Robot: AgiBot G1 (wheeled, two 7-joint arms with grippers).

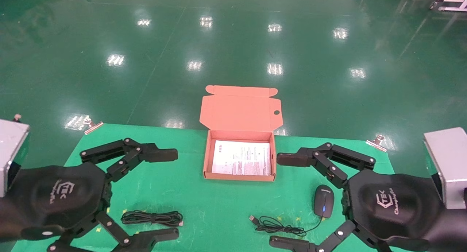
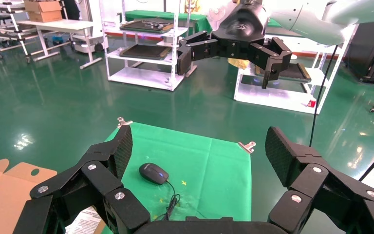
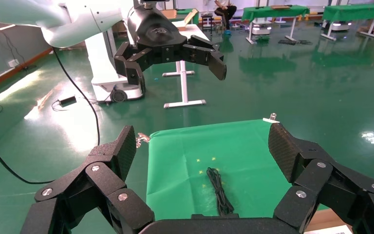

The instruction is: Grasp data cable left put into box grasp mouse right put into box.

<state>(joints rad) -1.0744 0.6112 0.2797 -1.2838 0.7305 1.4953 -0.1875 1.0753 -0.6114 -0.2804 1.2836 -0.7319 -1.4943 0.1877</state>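
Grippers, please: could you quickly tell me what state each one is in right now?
Left gripper: open, empty, above the data cable.
Right gripper: open, empty, high above the mouse.

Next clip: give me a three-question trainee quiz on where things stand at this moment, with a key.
1. True or false: the data cable already lies inside the box.
2. Which item lies nearer the right gripper: A) the mouse B) the data cable C) the box lid
3. Fill in: both the left gripper and the right gripper have their fingers ____.

Key: 1 false, it lies on the green cloth. 2 A. 3 open.
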